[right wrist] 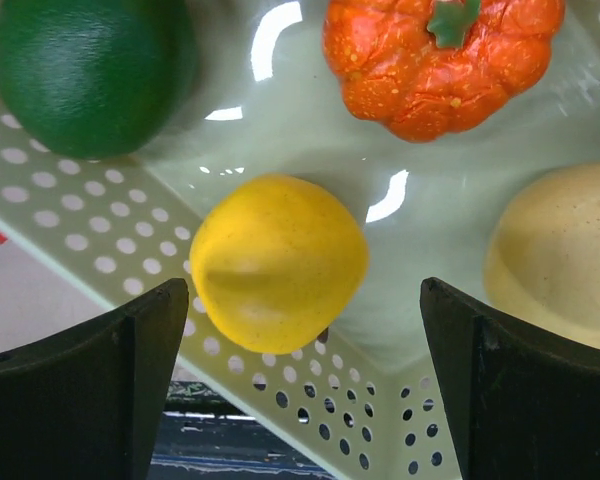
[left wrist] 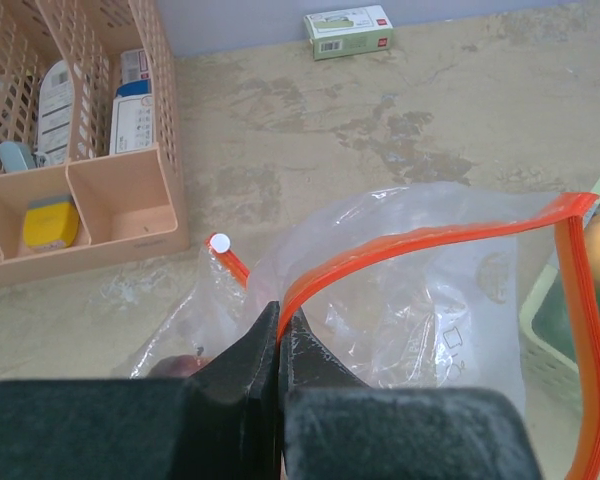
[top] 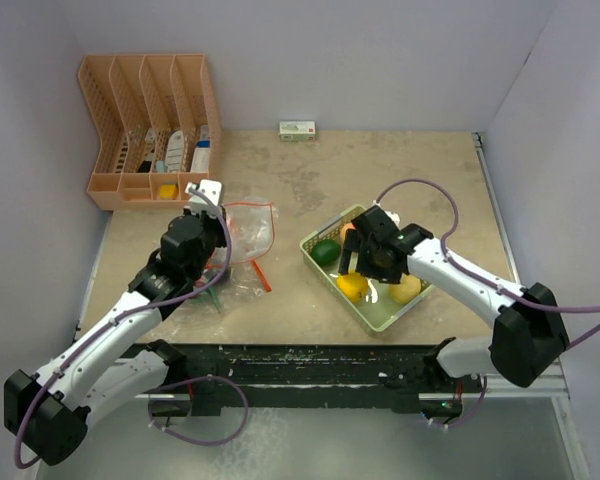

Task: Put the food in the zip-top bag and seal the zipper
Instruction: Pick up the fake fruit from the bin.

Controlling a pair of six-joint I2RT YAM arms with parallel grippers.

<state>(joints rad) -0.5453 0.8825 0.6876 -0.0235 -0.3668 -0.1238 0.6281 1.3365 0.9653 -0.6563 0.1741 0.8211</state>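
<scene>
The clear zip-top bag (top: 248, 232) lies left of centre, its orange-red zipper (left wrist: 430, 235) arching open with a white slider tab (left wrist: 220, 241) at one end. My left gripper (left wrist: 280, 325) is shut on the zipper strip at the bag's mouth and holds it up. A dark reddish thing shows dimly through the bag by the fingers. My right gripper (right wrist: 305, 310) is open above the pale green tray (top: 315, 262), straddling a yellow fruit (right wrist: 278, 260). A green fruit (right wrist: 85, 70), an orange pumpkin (right wrist: 440, 60) and a pale yellow fruit (right wrist: 560, 250) lie in the tray too.
A peach-coloured desk organiser (top: 150, 130) with small items stands at the back left. A small green-and-white box (top: 297, 129) lies by the back wall. White walls close in the table on three sides.
</scene>
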